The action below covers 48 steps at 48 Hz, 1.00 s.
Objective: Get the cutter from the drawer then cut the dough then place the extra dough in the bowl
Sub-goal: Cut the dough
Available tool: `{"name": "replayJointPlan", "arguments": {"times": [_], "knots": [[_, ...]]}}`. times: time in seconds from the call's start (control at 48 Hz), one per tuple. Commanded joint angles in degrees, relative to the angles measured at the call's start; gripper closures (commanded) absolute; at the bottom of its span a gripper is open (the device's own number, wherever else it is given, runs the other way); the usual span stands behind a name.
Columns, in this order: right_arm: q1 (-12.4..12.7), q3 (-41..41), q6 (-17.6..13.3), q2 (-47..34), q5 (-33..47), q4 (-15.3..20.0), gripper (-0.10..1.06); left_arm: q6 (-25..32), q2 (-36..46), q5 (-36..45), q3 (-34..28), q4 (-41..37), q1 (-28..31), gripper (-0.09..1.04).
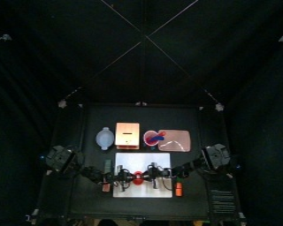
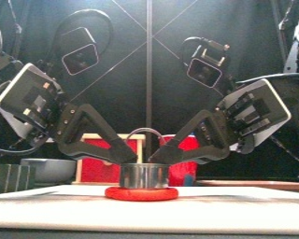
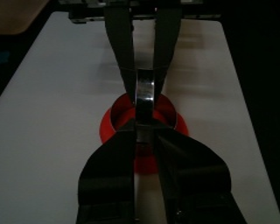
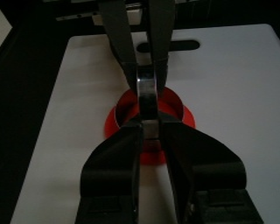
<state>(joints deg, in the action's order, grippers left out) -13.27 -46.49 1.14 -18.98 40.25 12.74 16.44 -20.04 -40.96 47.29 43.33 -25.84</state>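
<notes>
Claws (image 2: 124, 160) (image 2: 164, 159), two, grip one cutter (image 2: 142, 175) on one dough (image 2: 142, 194).

Your cutter (image 2: 142, 174) is polished metal, mirror-bright, with a flat band handle. The dough (image 2: 142, 194) under it looks matt and soft to you. The cutting board (image 2: 52, 198) is smooth white plastic — a little satin. The box (image 1: 126, 134) is pale bare wood. Left gripper (image 3: 140, 131) and right gripper (image 4: 146, 131) — matt black plastic jaws.

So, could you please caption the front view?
Left gripper and right gripper hold the metal cutter on the red dough disc.
</notes>
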Motion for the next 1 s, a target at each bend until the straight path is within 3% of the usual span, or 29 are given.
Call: {"name": "replayJointPlan", "arguments": {"times": [0.021, 0.354, 0.521, 0.688, 0.875, 1.0], "knots": [[0.4, 0.2, 0.0, -1.5, -3.9, 0.1, 0.41, -1.1, -3.0, 4.5, -0.4, -0.4, 0.2, 0.49], [0.5, 1.7, 1.4, 3.3, -9.9, -1.8, 0.39, -1.1, 2.6, 4.5, -0.5, -2.7, 2.3, 0.44], [0.5, 2.1, 1.3, 4.7, -11.9, -3.8, 0.38, -1.1, 4.3, 4.6, -0.6, -4.7, 3.5, 0.31], [0.4, 3.0, 1.3, 6.9, -13.4, -4.7, 0.3, -1.1, 5.7, 4.0, -1.2, -6.9, 4.4, 0.21], [0.4, 4.2, 1.3, 7.5, -14.3, -4.7, 0.17, -1.1, 7.1, 4.0, -1.4, -9.0, 5.4, 0.2], [0.1, 4.9, 1.4, 7.6, -14.6, -4.7, 0.15, -1.0, 8.3, 4.0, -1.4, -9.2, 6.4, 0.2]]}}
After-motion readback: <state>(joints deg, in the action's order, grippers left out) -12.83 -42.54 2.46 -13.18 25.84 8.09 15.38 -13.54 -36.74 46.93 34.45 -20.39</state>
